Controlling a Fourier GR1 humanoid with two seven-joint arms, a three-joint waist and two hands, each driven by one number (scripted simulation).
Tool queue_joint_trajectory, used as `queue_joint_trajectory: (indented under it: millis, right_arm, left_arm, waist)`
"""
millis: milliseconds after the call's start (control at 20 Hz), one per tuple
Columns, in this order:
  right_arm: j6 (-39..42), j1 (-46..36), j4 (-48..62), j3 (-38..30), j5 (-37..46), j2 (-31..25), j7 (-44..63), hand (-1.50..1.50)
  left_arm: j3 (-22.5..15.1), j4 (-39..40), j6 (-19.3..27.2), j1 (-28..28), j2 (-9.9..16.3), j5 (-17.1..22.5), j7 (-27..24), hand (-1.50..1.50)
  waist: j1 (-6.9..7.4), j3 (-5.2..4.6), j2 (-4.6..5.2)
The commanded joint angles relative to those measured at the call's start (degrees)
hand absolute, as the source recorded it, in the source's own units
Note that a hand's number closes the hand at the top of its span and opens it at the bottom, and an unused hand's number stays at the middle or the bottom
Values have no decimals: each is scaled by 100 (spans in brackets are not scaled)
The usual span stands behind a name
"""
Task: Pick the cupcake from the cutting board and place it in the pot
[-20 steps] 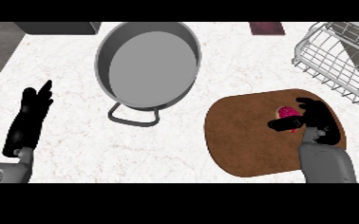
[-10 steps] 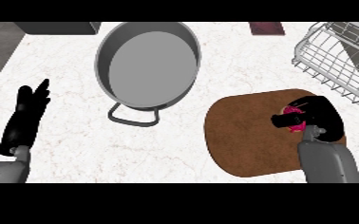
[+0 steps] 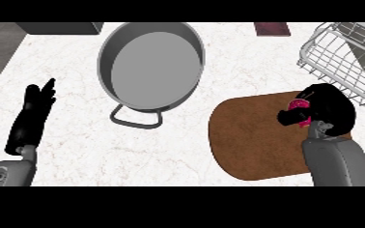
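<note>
A pink cupcake [image 3: 297, 105] sits on the right part of the brown cutting board [image 3: 249, 135], mostly hidden by my right hand [image 3: 327, 107], whose fingers and thumb curl round it. The grey pot [image 3: 151, 65] stands empty at the upper middle of the counter, its loop handle [image 3: 134, 118] pointing toward me. My left hand [image 3: 32, 117] rests open at the left edge, fingers pointing up, well apart from the pot.
A white wire rack [image 3: 333, 57] stands at the right, just above the cutting board. A dark grey block [image 3: 61, 27] lies at the top left and a dark red item [image 3: 273, 28] at the top right. The counter is white marble.
My right hand has moved up over the cupcake and its fingers have curled round it. The left hand has barely shifted.
</note>
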Motion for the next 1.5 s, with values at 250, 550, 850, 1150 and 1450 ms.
queue_joint_trajectory:
  millis: [250, 550, 850, 1150, 1450]
  right_arm:
    - [60, -90, -562, 1281, 21, -1166, -2866, 150]
    - [-619, -330, -1839, 1171, -168, -1030, -3331, 150]
    - [-776, -1183, -2578, 1198, -475, -381, -3091, 150]
    - [419, -2736, -2709, 1231, -614, -191, -2252, 150]
    - [789, -3791, -1776, 1614, -515, 687, -1438, 150]
  left_arm:
    - [-6, -205, 29, 296, -63, -20, -6, 0]
    - [173, 77, -73, 43, 14, 43, -79, 0]
    - [-67, 18, 99, 234, -247, -217, -188, 0]
    - [141, 13, 44, -167, -132, -232, 110, 0]
    - [132, -148, -73, -53, -222, -234, 167, 0]
  waist:
    - [50, 8, -26]
    - [-61, 3, -31]
    - [-11, -2, -18]
    - [1, -6, -12]
    - [41, -5, -9]
